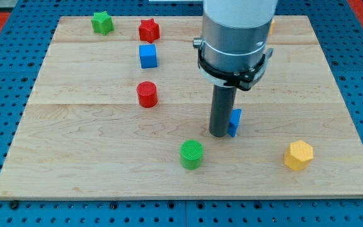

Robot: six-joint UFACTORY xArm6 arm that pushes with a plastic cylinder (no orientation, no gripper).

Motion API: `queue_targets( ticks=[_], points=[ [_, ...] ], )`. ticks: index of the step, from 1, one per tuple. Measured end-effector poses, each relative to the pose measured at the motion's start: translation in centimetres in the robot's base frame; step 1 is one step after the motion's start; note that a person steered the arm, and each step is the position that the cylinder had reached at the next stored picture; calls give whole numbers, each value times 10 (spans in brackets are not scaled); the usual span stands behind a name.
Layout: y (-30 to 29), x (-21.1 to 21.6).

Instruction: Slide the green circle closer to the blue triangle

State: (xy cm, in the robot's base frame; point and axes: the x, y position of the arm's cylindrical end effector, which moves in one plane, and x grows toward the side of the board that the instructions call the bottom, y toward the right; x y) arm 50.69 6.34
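The green circle (191, 154) is a short cylinder near the view's bottom centre of the wooden board. The blue triangle (235, 122) stands up and to the right of it, mostly hidden behind the rod. My tip (218, 134) rests on the board touching the blue triangle's left side, a short way above and right of the green circle, with a small gap to the circle.
A red cylinder (147, 94) sits left of centre, a blue cube (147, 56) above it, a red star (149, 29) and a green star (102, 23) at the top left. A yellow hexagon (298, 155) lies at the bottom right. A yellow block (272, 25) peeks out behind the arm.
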Motion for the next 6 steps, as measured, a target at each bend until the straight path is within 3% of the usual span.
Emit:
queue_targets(
  ticks=[1,3,5,6],
  points=[
    [-9,11],
    [6,77],
    [-86,40],
    [-94,10]
  ],
)
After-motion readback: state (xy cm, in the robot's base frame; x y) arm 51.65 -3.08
